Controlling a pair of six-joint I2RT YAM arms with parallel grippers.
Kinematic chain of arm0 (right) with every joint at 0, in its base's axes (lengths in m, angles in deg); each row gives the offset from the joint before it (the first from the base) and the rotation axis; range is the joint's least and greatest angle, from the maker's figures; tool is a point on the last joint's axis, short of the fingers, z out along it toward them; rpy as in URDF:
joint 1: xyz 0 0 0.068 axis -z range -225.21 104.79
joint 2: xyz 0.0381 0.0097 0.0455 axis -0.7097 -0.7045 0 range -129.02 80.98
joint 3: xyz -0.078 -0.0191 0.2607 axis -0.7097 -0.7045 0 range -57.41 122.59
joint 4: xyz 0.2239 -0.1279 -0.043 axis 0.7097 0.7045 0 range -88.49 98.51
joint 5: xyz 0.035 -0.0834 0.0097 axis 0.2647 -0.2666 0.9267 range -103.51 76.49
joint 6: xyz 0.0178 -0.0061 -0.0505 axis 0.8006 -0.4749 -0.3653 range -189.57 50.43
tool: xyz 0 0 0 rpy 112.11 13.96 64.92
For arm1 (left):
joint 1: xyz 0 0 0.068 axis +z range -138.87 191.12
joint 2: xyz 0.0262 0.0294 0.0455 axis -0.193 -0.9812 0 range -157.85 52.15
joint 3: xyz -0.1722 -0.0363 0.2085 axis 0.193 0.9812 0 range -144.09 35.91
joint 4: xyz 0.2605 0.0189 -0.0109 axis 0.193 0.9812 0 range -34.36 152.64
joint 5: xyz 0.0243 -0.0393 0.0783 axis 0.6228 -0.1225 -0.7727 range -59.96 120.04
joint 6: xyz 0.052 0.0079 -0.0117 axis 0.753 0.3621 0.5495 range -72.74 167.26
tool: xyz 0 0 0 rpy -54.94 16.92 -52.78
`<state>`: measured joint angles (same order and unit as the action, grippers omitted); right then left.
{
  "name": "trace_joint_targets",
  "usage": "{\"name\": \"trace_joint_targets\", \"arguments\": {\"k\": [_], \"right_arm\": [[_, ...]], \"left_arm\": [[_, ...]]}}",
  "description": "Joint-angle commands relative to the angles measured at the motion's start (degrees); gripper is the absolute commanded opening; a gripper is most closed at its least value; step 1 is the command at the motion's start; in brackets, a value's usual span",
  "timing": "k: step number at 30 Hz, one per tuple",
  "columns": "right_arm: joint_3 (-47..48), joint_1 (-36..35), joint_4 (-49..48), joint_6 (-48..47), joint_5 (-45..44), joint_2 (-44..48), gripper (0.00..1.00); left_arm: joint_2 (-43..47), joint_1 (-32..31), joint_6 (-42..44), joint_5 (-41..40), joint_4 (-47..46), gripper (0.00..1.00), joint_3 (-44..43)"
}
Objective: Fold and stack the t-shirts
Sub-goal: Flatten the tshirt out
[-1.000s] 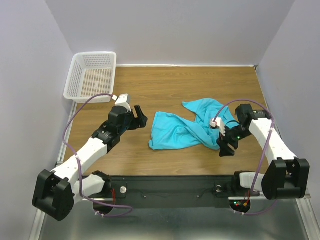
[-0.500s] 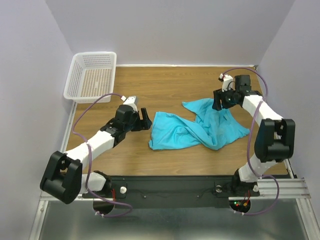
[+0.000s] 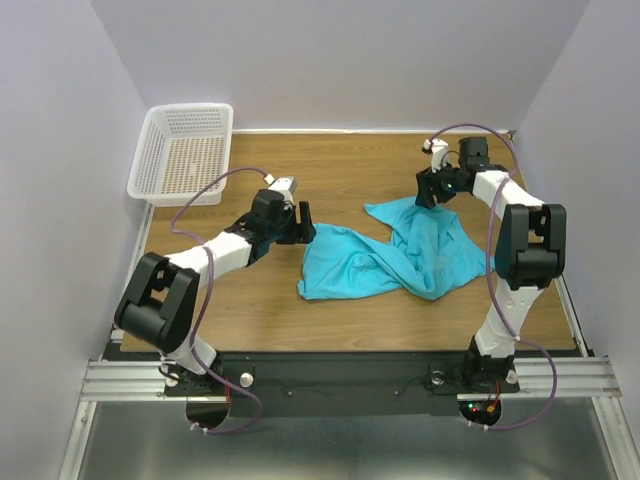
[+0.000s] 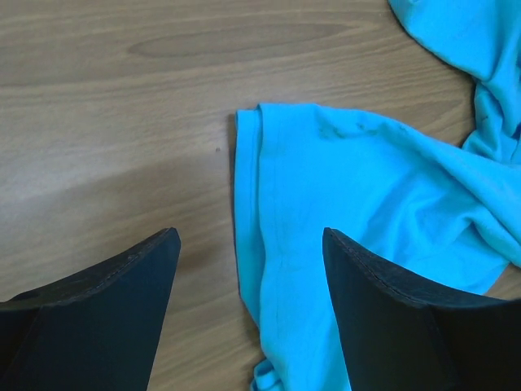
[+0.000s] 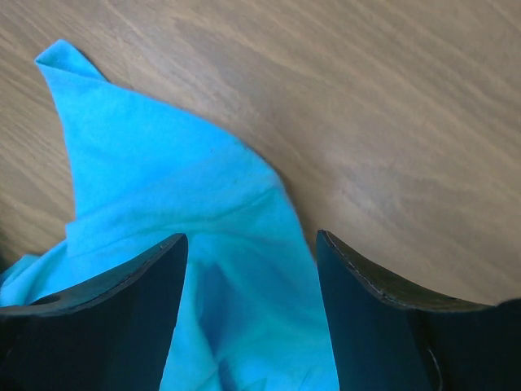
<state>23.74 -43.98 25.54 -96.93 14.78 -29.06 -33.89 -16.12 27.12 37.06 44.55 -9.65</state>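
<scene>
Left pincer (image 3: 302, 221) and right pincer (image 3: 424, 194) moved to turquoise t-shirt (image 3: 360, 266) edges, both apart

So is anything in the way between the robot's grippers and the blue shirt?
No, nothing visible. The left gripper is open at the t-shirt's left edge, and the right gripper is open over its far corner. Only cloth and bare table show beneath them. The white basket sits far off to the side.

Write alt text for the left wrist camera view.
A crumpled turquoise t-shirt lies on a wooden table, filling the right half of the view. At the bottom, two black jaws stand open and empty, with the shirt's hemmed edge showing in the gap between them.
</scene>
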Motion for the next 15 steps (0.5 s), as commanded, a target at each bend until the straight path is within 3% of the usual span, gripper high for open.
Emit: {"name": "trace_joint_targets", "arguments": {"k": [1,9,15], "right_arm": [[4.2,0.4,1.2,-5.2,4.3,-2.7,0.70],[5.8,0.4,1.7,-5.4,2.7,-6.1,0.69],[6.5,0.4,1.7,-5.1,2.4,-7.4,0.65]], "left_arm": [[-4.0,-0.9,3.4,1.3,-2.7,0.82,-6.9],[-15.8,-5.6,7.7,0.8,3.3,0.82,-20.1],[-19.0,-11.9,18.0,-3.4,6.3,0.82,-24.1]]}}
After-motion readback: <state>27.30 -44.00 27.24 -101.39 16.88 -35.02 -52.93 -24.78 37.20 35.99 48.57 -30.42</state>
